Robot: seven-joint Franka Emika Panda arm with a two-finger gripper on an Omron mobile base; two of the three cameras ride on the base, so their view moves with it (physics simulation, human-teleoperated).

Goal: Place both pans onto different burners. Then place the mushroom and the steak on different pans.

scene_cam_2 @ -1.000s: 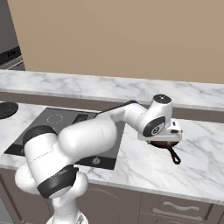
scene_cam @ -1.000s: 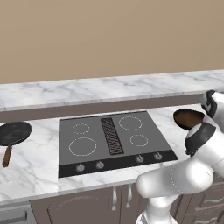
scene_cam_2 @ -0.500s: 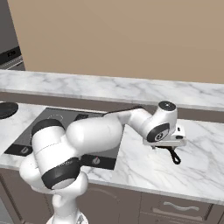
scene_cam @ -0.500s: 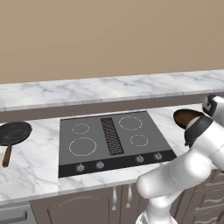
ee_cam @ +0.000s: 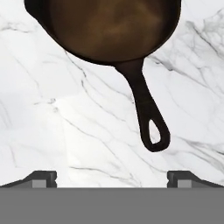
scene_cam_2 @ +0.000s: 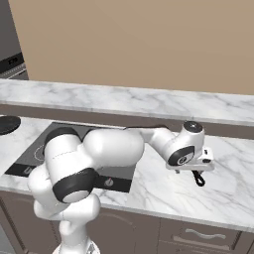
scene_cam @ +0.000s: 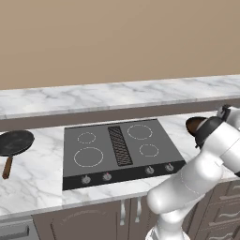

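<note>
- The brown pan [ee_cam: 109,28] sits on the marble counter [ee_cam: 52,109] right of the cooktop [scene_cam: 119,147], its dark handle [ee_cam: 146,113] pointing toward the gripper [ee_cam: 111,177].
- Over the last second the arm has swung further right and lower over this pan, so a grasp of the handle looks next.
- The jaws stand fully apart, holding nothing.
- The black pan [scene_cam: 14,143] lies on the counter left of the cooktop.
- All four burners [scene_cam: 88,157] are bare; no pan placed yet.
</note>
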